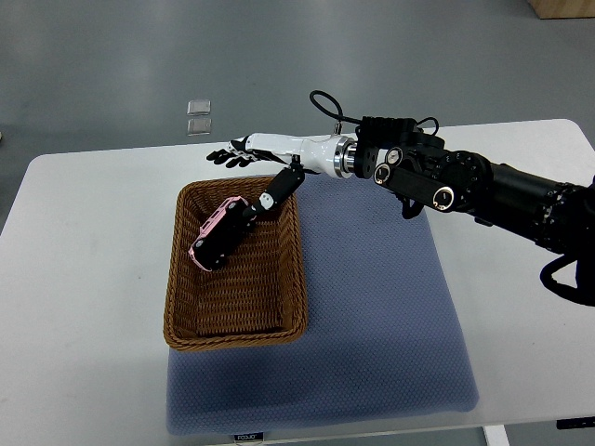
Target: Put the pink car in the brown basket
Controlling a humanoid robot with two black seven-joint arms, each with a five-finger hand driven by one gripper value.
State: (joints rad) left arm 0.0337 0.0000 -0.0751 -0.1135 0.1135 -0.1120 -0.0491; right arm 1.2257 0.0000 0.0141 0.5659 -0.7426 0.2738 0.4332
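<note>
Top view: pink car (217, 234), black underside, tilted inside brown basket (186, 321).

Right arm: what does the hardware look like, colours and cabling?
The right arm is black and bulky, with round silver fittings near the wrist. A metallic ring joins it to a white forearm shell. The right hand has black fingers. A thin black cable loops above the wrist.

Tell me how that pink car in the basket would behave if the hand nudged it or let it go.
The pink car looks like a small rigid toy, probably light. It lies tilted in the brown basket, so it would likely settle flat. If its wheels turn it might roll, but the woven walls should stop it. The right hand has its thumb reaching to it.
</note>
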